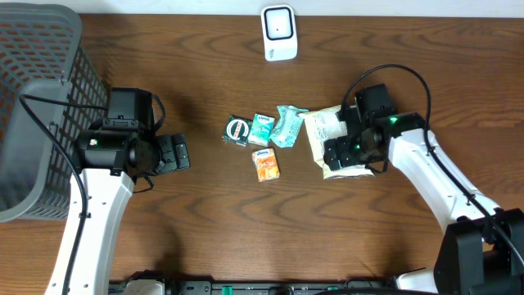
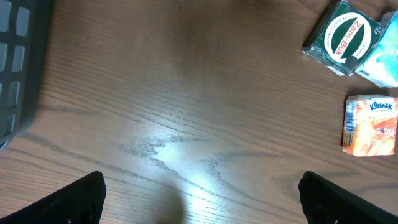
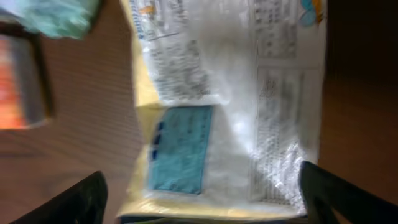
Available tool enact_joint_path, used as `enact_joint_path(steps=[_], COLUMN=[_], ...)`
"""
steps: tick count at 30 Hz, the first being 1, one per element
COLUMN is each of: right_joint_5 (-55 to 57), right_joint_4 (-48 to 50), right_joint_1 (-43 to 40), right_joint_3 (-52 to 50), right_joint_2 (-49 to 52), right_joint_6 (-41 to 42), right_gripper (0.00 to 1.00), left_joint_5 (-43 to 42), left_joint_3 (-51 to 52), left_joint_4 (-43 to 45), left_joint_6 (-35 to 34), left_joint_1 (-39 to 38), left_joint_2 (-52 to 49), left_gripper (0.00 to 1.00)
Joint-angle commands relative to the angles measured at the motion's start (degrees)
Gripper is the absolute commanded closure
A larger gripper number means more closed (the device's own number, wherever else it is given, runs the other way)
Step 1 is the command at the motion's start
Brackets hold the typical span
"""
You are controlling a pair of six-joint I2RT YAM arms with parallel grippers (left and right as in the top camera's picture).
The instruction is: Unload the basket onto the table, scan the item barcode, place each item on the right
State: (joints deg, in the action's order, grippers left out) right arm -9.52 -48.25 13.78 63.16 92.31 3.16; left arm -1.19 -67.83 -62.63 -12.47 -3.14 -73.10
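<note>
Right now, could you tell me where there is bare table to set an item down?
Bare table lies between the scanner and the Zam-Buk pack, and along the near edge below the Kleenex pack. Crowded: mid-table, from the Zam-Buk pack to the bag under the right gripper.

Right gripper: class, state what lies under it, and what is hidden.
A yellow-and-white packet lies on the wooden table under the right gripper. Its underside is covered.

Overhead looks straight down at the whole table [image 1: 205,213]; wrist views look down close, the right sharing the white packet [image 3: 249,93].
</note>
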Motion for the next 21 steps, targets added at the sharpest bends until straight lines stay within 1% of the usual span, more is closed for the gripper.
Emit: enact_joint_path(steps=[1,2,4,5,8,10,13,18,21], right_joint_5=[-10.93,-14.05,-15.69,-15.26,-11.63,-5.75,1.05,2.34,7.34], right_joint_4=[-0.37,-0.13,0.07,0.02,0.35,1.16,1.9,4.17,3.39], right_joint_1=[0.63,1.07,2.12,2.75,5.25,7.06,8.92,9.11,7.67], right_joint_3=[2.78,2.78,2.75,2.71,2.34,1.25,-1.16,-6.75,-8.59], right_joint_2=[-0.07,-0.07,-0.04,-0.04,-0.04,-0.04,-0.04,-0.04,-0.04], right_joint_6=[5.33,6.36,8.81,10.12,12.22,14.88,18.86,21.86,26.01], right_gripper=[0.13,0.13,0.2,0.25,0.31,0.37,0.39,0.39,0.36], left_joint_5=[0.31,0.31,0.31,0.33,0.33,0.33,0.33,0.33,0.33], left_joint_3=[0.28,0.28,0.28,0.28,0.28,0.28,0.28,0.28,0.28], left_joint_4=[-0.11,-0.11,-0.11,-0.11,-0.11,-0.11,-0.11,-0.11,-0.11], left_joint_6=[-0.74,-0.74,-0.74,-0.74,-0.74,-0.74,-0.74,-0.74,-0.74], left_joint_1=[-0.22,-0.22,-0.22,-0.22,-0.22,-0.22,-0.22,-0.22,-0.22], left_joint_2=[-0.2,-0.2,-0.2,-0.2,-0.2,-0.2,-0.2,-0.2,-0.2], left_gripper=[0.02,0.02,0.02,0.02,0.02,0.02,0.02,0.02,0.02])
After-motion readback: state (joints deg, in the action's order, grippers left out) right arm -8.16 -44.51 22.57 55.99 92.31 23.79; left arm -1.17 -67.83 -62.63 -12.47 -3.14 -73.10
